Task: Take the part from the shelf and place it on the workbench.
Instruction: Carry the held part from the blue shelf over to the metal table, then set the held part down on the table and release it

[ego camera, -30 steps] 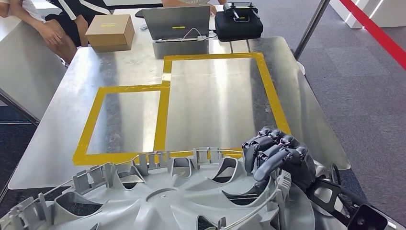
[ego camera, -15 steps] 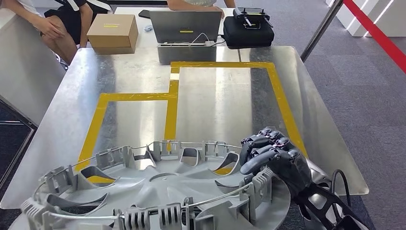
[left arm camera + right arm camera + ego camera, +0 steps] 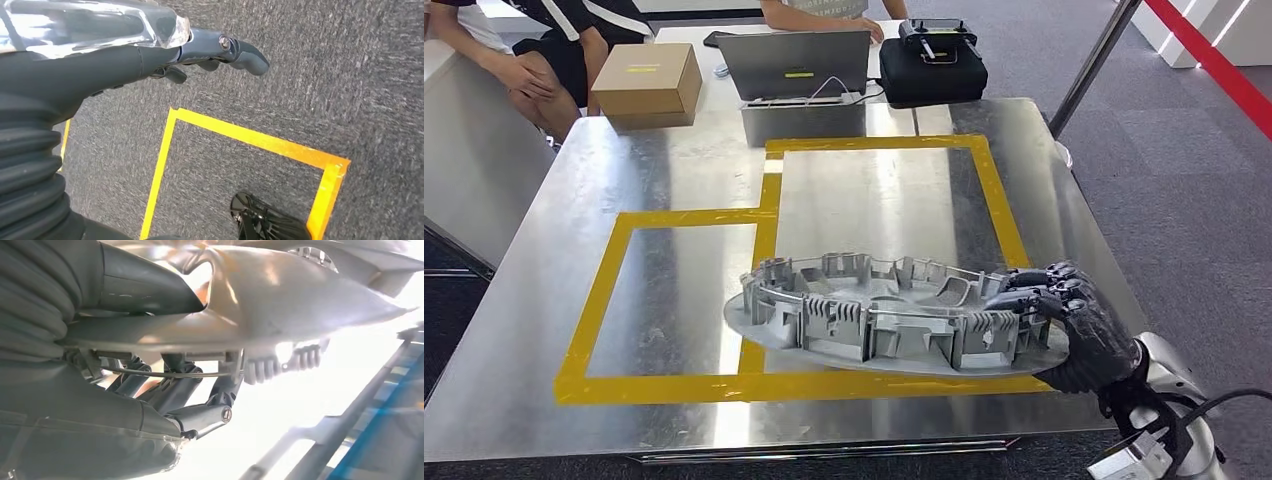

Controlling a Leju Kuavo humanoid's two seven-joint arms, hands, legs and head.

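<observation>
The part is a large grey round plastic cover [image 3: 894, 315] with ribbed clips around its rim. It lies low over the metal workbench [image 3: 544, 250], across the near yellow tape line. My right hand [image 3: 1079, 325] grips its right edge, fingers over the rim. In the right wrist view the cover [image 3: 280, 295] is close up, with my right hand [image 3: 165, 390] curled around its rim. My left hand [image 3: 165, 50] hangs over grey carpet, fingers loosely apart, holding nothing.
Yellow tape [image 3: 769, 210] marks two rectangles on the bench. At the far edge stand a cardboard box [image 3: 646, 78], a laptop [image 3: 794, 62] and a black case [image 3: 932, 62]. People sit behind the bench at the far left. A slanted pole [image 3: 1084, 70] rises at right.
The cover has moved forward from close under the camera out over the bench and lower, carried by my right hand. The view has also shifted slightly.
</observation>
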